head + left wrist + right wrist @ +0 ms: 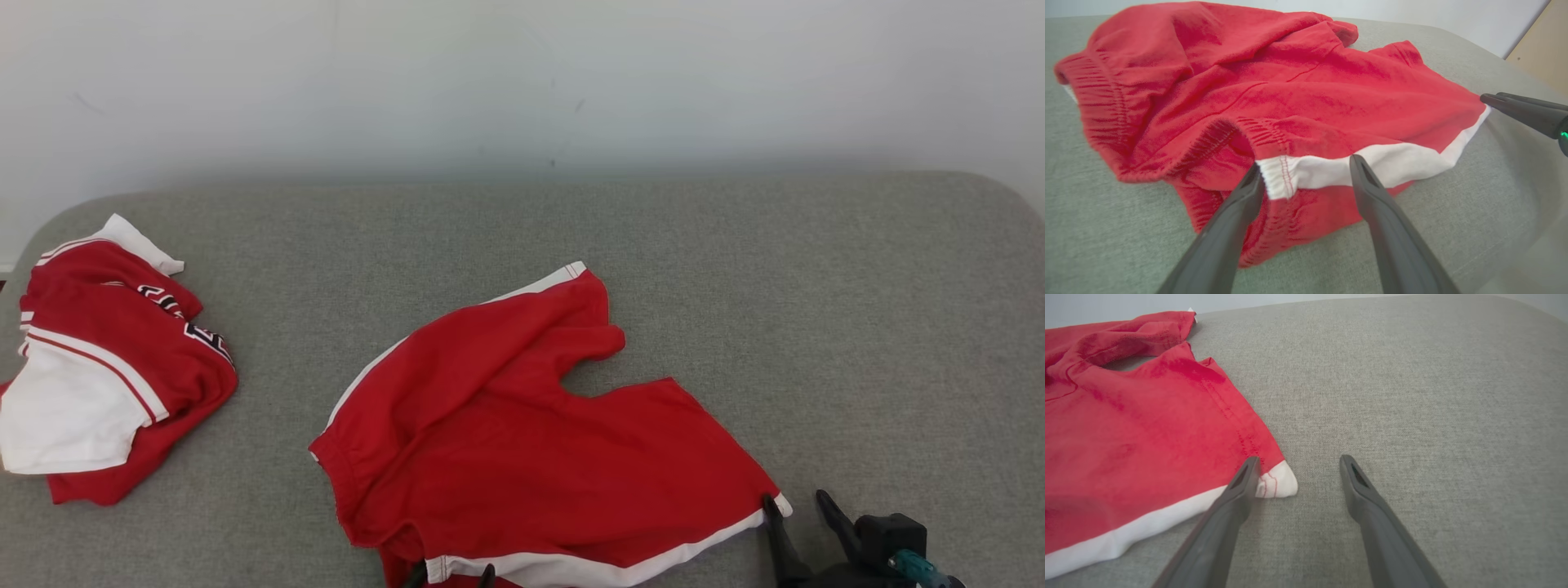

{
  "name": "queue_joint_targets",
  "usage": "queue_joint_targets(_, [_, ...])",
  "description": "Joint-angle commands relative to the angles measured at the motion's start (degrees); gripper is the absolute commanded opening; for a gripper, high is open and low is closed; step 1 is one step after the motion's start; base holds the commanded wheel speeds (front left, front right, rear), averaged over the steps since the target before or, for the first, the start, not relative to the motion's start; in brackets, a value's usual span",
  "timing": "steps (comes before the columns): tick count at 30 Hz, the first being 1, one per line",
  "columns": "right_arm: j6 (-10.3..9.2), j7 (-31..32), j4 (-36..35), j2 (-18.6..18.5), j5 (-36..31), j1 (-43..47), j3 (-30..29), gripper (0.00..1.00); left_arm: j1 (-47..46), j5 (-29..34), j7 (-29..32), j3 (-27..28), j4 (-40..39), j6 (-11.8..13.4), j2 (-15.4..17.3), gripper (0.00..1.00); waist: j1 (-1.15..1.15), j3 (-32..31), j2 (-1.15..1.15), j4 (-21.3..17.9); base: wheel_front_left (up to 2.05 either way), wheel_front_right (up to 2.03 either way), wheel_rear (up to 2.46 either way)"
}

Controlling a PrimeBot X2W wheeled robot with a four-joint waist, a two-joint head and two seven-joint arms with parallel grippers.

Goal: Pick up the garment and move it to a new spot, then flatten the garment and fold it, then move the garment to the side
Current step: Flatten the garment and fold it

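RED SHORTS ON GREY: One pair of red shorts (522, 441) with a white side stripe (1392, 163) lies crumpled at lower centre of the head view, on a grey upholstered surface (816, 286). A second bundle of red-and-white clothing (106, 367) sits well apart at the left edge. Its black-and-white lettering (188, 322) is folded over (too little shows to read). Two grippers are at the shorts. The left gripper (1305, 163), at lower centre of its wrist view, is spread wide, its fingertips on either side of the white side stripe beside the elastic waistband (1106, 106), clasping nothing. The right gripper (793, 498), lower right in the head view, is likewise parted and holds nothing. One of its fingertips hovers over the shorts' white corner (1278, 484); the other is over bare grey cloth.
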Motion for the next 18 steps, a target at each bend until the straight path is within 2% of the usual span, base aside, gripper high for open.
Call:
queue_joint_targets(1, [-0.13,0.0,0.4,0.3,0.4,-1.0,0.3,1.00,-1.1,-0.3,-0.2,-0.2,0.3,0.1,0.1,1.00,-0.01,0.5,0.00,0.0,0.00,0.00,0.00])
queue_joint_targets(7, [-0.13,0.2,7.9,2.1,1.8,-3.6,2.5,1.00,-2.9,-3.2,-0.2,-1.5,4.3,0.1,0.1,1.00,-0.01,1.1,0.00,0.0,0.00,0.00,0.00])
queue_joint_targets(8, [-0.13,0.3,9.2,2.6,2.7,-3.9,3.1,1.00,-3.3,-3.8,-0.2,-2.1,5.6,0.1,0.0,0.94,-0.01,1.1,0.00,0.2,0.00,0.00,0.00])
queue_joint_targets(9, [-0.13,0.3,9.9,2.8,3.4,-4.4,3.7,0.96,-4.0,-4.0,-0.2,-2.7,6.1,0.1,-0.1,0.82,-0.01,1.1,0.00,0.4,0.00,0.00,0.00])
queue_joint_targets(10, [-0.12,0.3,10.4,3.0,3.9,-4.5,4.3,0.19,-4.7,-4.4,-0.2,-3.3,6.5,0.1,-0.2,0.55,-0.01,1.0,0.00,0.5,0.00,0.00,0.00])
queue_joint_targets(11, [-0.07,0.4,10.5,3.1,4.5,-4.5,4.6,0.00,-4.7,-5.2,-0.2,-3.7,6.9,0.1,-0.2,0.21,-0.01,0.9,0.00,0.6,0.00,0.00,0.00])
queue_joint_targets(12, [-0.06,0.4,10.3,3.1,4.9,-4.4,4.9,0.00,-4.8,-5.5,-0.2,-4.0,6.5,0.1,-0.2,0.00,-0.01,0.9,0.00,0.8,0.00,0.00,0.00])
queue_joint_targets(18, [-0.06,0.2,5.7,2.1,7.8,-1.4,6.1,0.00,-1.9,-6.0,-0.2,-2.6,1.9,0.1,0.4,0.00,-0.01,-0.1,0.00,1.0,0.00,0.00,0.00])
